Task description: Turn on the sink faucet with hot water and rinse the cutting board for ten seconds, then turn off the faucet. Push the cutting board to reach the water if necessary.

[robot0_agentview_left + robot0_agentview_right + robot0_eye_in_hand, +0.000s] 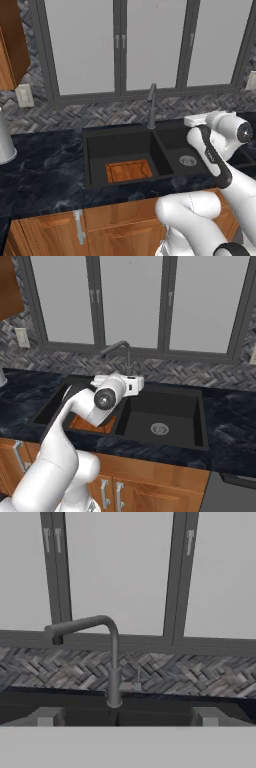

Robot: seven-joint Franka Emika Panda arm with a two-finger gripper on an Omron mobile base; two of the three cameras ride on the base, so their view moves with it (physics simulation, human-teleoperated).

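The sink faucet [114, 662] stands straight ahead in the hand view, slim and dark grey. Its spout reaches left and its small side lever [137, 685] sits low on the right. My gripper [125, 719] is open, fingertips [46, 717] wide apart, a short way in front of the faucet [151, 106] and level with its base, holding nothing. The orange-brown cutting board [128, 171] lies flat at the front of the black sink's [95, 150] large left basin. In the right base view my arm covers part of the board [90, 426]. No water runs from the spout.
The right basin has a round silver drain [159, 429]. Dark marble counter [45, 175] surrounds the sink, with a grey canister [4, 142] at the far left. Herringbone backsplash and tall window frames [175, 577] rise behind the faucet. Wooden cabinets [115, 225] run below.
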